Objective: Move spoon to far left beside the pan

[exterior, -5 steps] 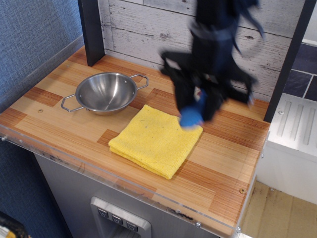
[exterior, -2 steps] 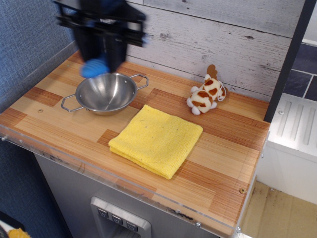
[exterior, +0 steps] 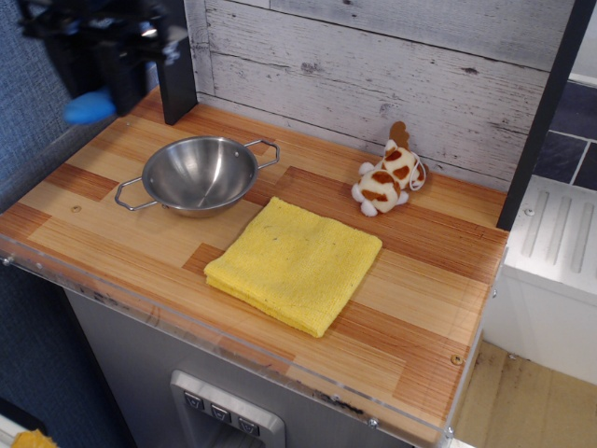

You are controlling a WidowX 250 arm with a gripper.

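The steel pan (exterior: 199, 174) with two wire loop handles sits on the left half of the wooden counter. My gripper (exterior: 103, 70) is blurred at the top left, up above the counter's far left corner, left of and behind the pan. It is shut on the spoon, of which only the blue handle end (exterior: 90, 108) shows below the fingers. The spoon's metal bowl is hidden in the gripper.
A folded yellow cloth (exterior: 294, 263) lies in the middle of the counter. A small orange and white plush toy (exterior: 387, 180) lies near the back wall. A dark post (exterior: 173, 61) stands behind the pan. A blue wall (exterior: 56, 140) borders the counter's left edge.
My gripper carried the spoon from above the cloth's right corner leftwards over the pan to the far left corner. The plush toy, hidden before, now shows.
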